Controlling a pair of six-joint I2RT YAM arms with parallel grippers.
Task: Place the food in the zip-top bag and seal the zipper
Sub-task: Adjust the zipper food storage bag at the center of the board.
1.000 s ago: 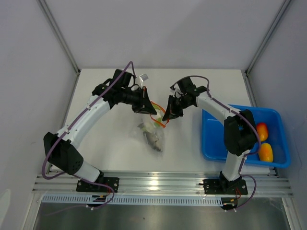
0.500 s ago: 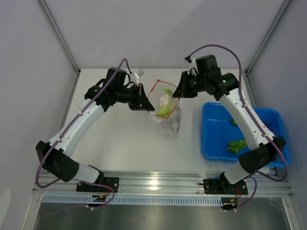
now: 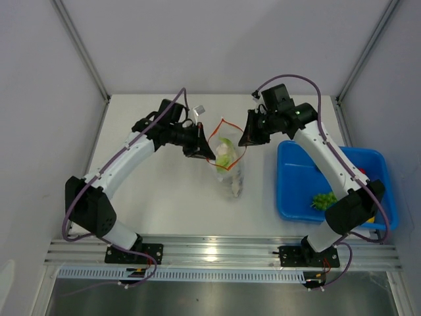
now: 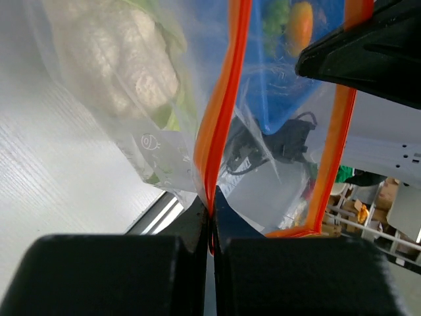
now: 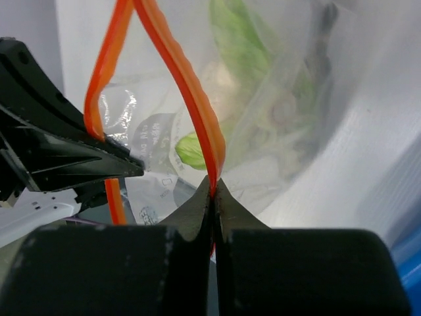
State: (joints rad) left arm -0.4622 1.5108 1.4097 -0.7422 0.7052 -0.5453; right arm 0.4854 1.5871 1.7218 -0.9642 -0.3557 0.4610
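I am pinching the zipper (image 4: 222, 99) with the left gripper (image 3: 204, 152) and right gripper (image 3: 245, 139), each clamped on opposite sides, so the zip-top bag (image 3: 233, 174) is gaping for the food (image 3: 225, 155).

The top camera hangs high above and behind the arm bases, looking down on the whole table (image 3: 158, 197), with its near edge at the bottom. Each wrist camera sits right behind its own fingers, very close in. The one on the left gripper (image 4: 210, 204) faces right, through the bag (image 4: 118, 72) toward the blue tray (image 4: 276, 92). The one on the right gripper (image 5: 212, 191) faces left. All three views share the bag and its zipper (image 5: 195, 112), and each wrist view catches the opposite gripper.
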